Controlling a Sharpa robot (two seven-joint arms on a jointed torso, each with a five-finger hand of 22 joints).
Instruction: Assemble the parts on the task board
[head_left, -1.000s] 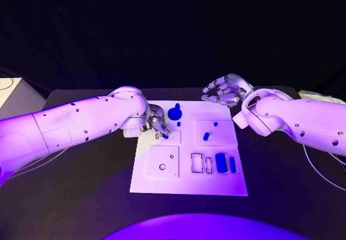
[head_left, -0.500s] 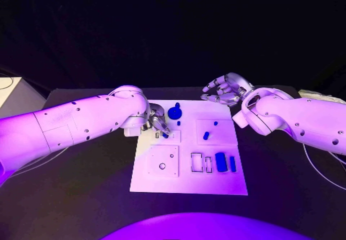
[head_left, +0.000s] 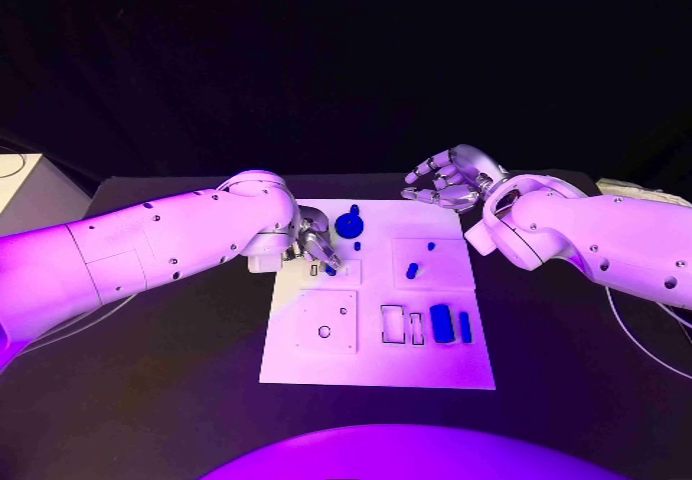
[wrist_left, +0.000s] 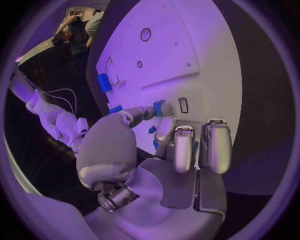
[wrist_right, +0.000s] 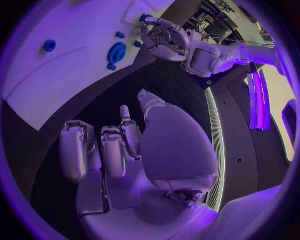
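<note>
Head view: we see the task board (head_left: 378, 345) mid-table, long axis running 12–6. Left hand (head_left: 315, 248) sits over the board's upper-left area, at abt 10 o'clock from board centre, fingers curled down w/ a small blue part (head_left: 330, 270) at the fingertips. Looks pinched, but we can't confirm from here. Round blue part (head_left: 349, 226) lies just beside that hand at its 1 o'clock. Small blue peg (head_left: 413, 271) is at the hand's 3 o'clock, near. Two long blue blocks (head_left: 441, 323) lie beside empty slots at the hand's 5 o'clock, long axes 12–6, parallel to the board. Right hand (head_left: 453, 180) hovers off the board's far right corner, at 1 o'clock, palm down and inward, fingers loosely curled, holding nothing.

Left wrist view: left hand (wrist_left: 169, 145) has thumb and a finger closed on the small blue part (wrist_left: 160, 108), so gripping it. A small rectangular slot (wrist_left: 183, 105) lies just beside the fingertips, apart, not touching. Our read: that gap and the part's orientation vs the slot decide the next move.

Right wrist view: right hand (wrist_right: 119, 150) empty, fingers half curled but apart, over bare table (wrist_right: 156, 80). Round blue part (wrist_right: 116, 53) lies well apart from it, close to the left hand (wrist_right: 164, 36). Left hand is clearly the nearer one for insertion.
</note>
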